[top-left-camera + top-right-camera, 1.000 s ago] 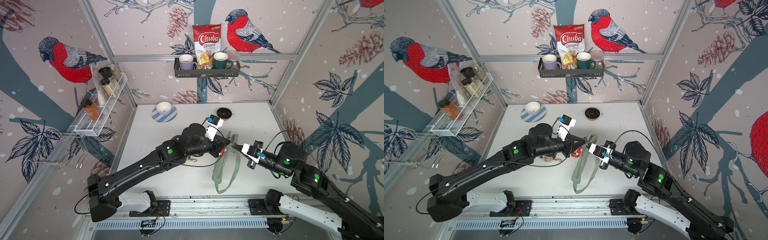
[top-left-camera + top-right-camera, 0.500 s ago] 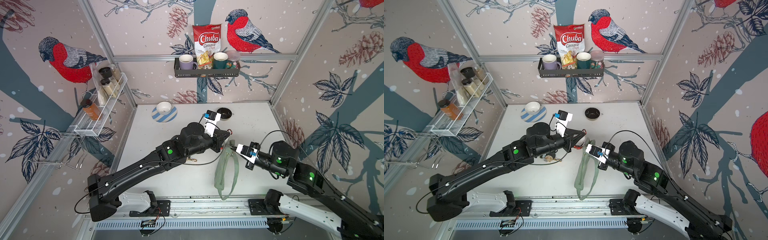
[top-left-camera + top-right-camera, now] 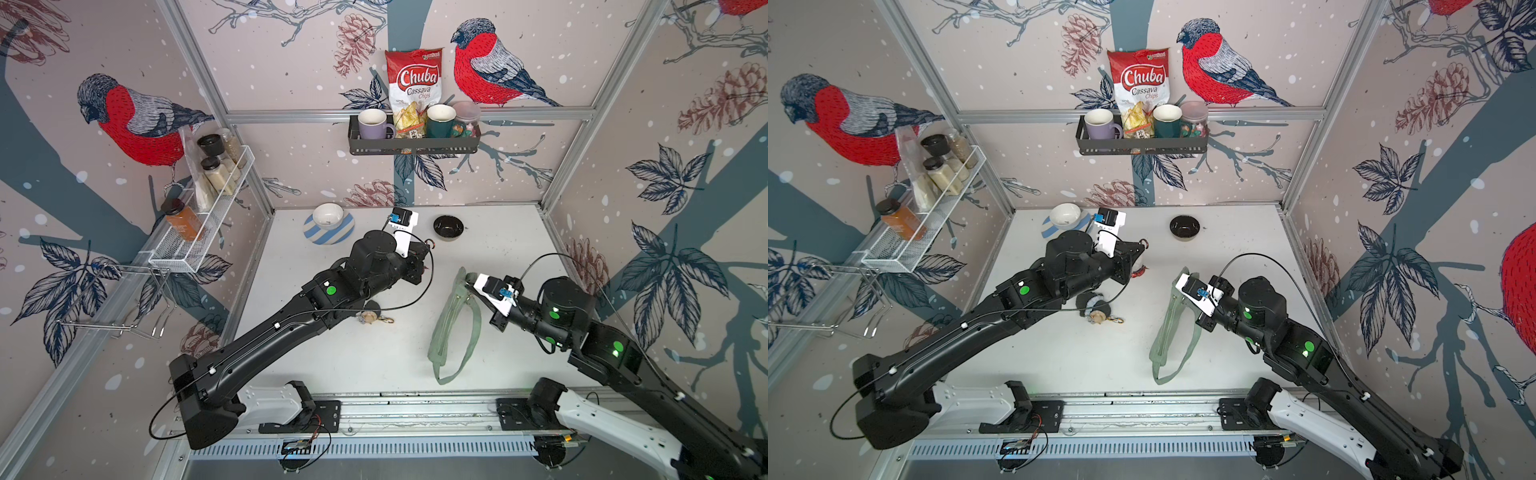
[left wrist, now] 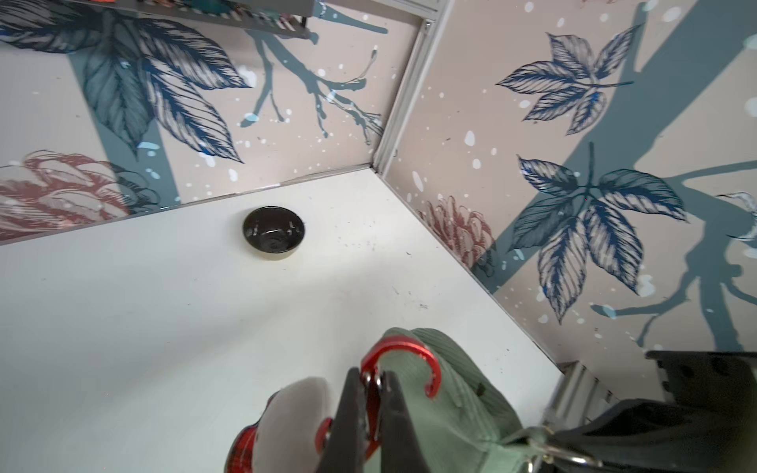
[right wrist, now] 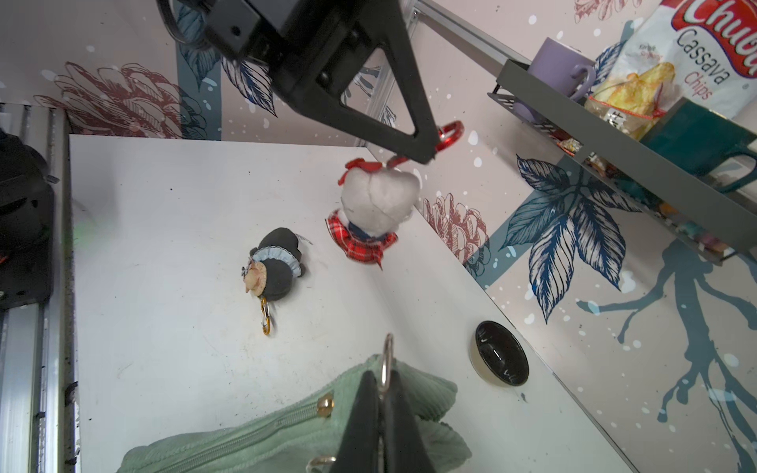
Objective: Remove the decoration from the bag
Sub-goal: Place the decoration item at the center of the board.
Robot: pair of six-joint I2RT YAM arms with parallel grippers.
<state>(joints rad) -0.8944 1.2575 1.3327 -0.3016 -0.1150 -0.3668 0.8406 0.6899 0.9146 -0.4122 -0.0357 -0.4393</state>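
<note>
Our left gripper point(image 4: 372, 374) pinches the plush doll point(image 5: 379, 200) by a red carabiner point(image 4: 433, 370), our right gripper point(image 5: 383, 374) the ribbed bag point(image 5: 254, 442) by a ring point(image 5: 385, 352)

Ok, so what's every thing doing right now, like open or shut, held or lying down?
left gripper: shut on the red clip of the white doll, which dangles clear of the bag.
right gripper: shut on the bag's metal ring.
bag: zipped shut, hanging from that ring.
dark doll: lying loose on the table.
black bowl: upright, empty.
white bowl: upright on striped plate.
</note>
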